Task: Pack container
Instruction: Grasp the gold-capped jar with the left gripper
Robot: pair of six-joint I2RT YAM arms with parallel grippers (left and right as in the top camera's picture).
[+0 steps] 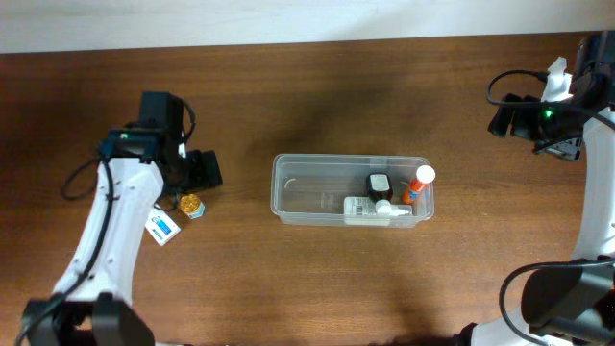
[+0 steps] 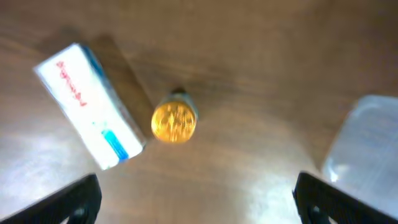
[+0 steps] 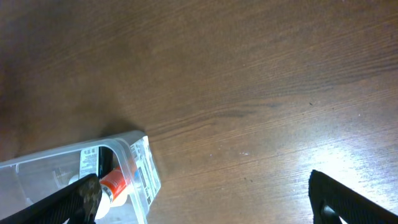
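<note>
The left gripper (image 2: 199, 199) hangs over the dark wood table (image 1: 317, 86), jaws wide and empty above a gold-capped jar (image 2: 174, 121) and a white-and-blue box (image 2: 90, 106). The clear container (image 1: 281, 187) sits mid-table with small bottles (image 1: 379, 183) at its right end. Farther right, the right gripper (image 3: 205, 193) gapes wide and empty. A pale strip (image 1: 288, 19) edges the far side.
</note>
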